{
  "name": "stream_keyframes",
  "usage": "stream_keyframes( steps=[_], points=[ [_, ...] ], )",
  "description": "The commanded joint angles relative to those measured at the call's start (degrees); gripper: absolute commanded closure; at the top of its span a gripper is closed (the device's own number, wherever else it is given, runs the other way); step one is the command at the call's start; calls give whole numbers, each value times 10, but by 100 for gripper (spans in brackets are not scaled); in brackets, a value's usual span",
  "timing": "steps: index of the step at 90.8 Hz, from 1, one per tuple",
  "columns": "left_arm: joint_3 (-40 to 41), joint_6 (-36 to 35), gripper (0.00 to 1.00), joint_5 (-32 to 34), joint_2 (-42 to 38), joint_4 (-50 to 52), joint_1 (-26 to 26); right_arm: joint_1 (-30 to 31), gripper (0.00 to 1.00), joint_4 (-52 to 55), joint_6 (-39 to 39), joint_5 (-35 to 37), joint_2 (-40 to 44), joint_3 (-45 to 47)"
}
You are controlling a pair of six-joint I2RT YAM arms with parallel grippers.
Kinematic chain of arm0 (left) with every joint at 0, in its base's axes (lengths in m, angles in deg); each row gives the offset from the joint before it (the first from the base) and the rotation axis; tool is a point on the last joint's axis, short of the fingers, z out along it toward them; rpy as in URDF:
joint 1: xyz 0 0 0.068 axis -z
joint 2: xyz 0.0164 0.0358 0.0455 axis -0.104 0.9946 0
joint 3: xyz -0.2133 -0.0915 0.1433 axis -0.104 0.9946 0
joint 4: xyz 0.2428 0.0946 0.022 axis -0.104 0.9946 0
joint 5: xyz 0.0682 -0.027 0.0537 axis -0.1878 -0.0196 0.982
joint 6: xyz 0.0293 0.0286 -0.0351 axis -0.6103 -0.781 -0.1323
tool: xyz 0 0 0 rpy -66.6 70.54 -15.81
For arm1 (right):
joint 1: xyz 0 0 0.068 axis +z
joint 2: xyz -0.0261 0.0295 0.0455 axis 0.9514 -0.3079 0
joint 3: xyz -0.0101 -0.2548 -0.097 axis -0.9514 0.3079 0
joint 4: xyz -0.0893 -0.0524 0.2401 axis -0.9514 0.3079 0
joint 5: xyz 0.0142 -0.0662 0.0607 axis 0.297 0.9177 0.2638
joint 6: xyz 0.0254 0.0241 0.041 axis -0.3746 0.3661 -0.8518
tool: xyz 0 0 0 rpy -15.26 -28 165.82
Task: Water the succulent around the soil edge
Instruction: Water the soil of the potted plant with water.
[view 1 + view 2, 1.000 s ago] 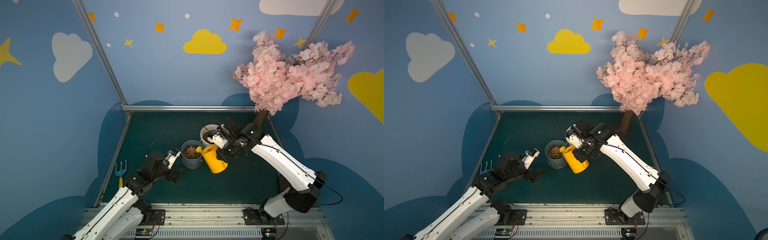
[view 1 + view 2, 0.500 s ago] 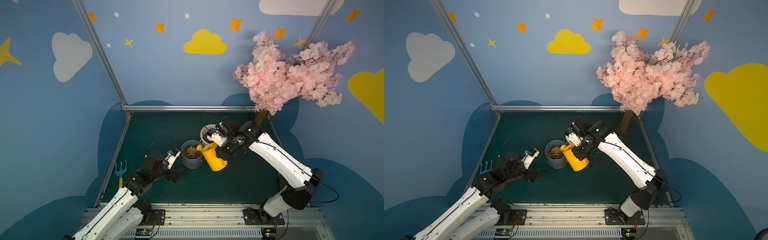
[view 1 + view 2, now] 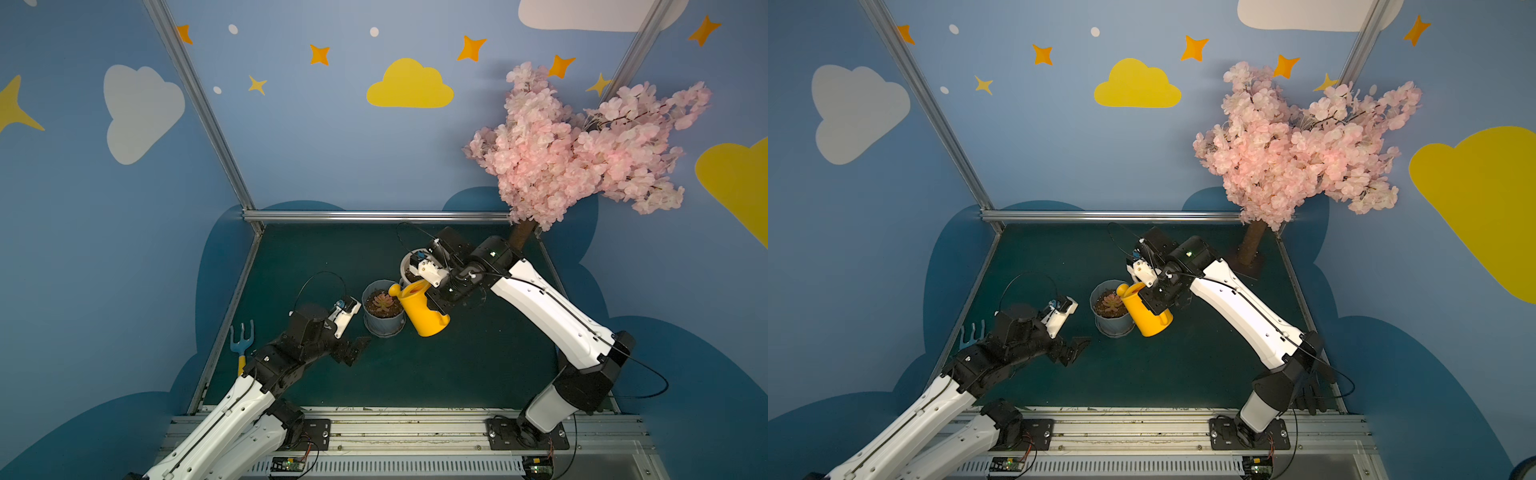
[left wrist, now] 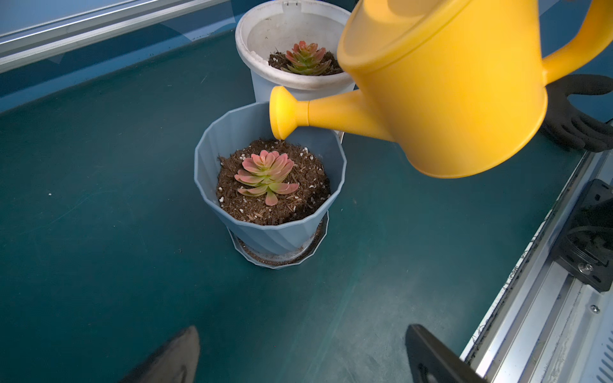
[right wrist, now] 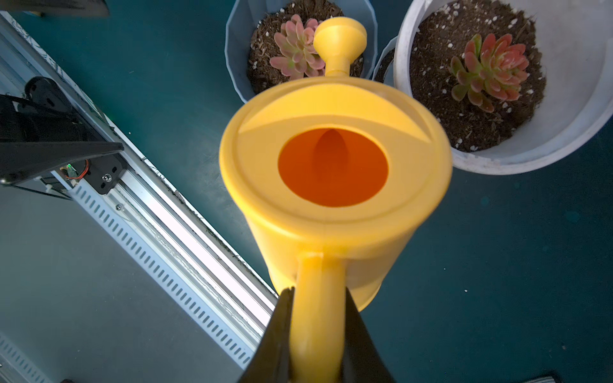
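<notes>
Our right gripper (image 5: 316,298) clamps the yellow watering can (image 3: 424,316) handle, spout (image 4: 331,112) reaching left over the far-right soil edge of the blue pot (image 4: 275,238); left gripper (image 4: 302,351) fingers apart, empty

Two pots: one blue pot (image 4: 275,237), one white pot (image 4: 265,39) just on its far side. Two succulents: a pink succulent (image 4: 267,175) in the blue, a redder succulent (image 4: 305,58) in the white. One yellow watering can (image 4: 447,89), one blue hand fork (image 3: 242,336), one pink blossom tree (image 3: 573,153).

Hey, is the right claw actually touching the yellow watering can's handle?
Touching. In the right wrist view, the right claw has both black fingers pressed against opposite sides of the watering can handle, with no gap showing.
</notes>
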Motion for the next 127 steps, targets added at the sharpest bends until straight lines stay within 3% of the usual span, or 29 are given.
stream_keyframes(
  steps=[1, 127],
  points=[
    [-4, 0, 0, -9, -8, -2, -1, -3, 100, 6, 5, -5, -5, -21],
    [-6, 0, 0, -8, -12, 4, 2, -2, 100, 17, 6, -52, -72, -101]
  ],
)
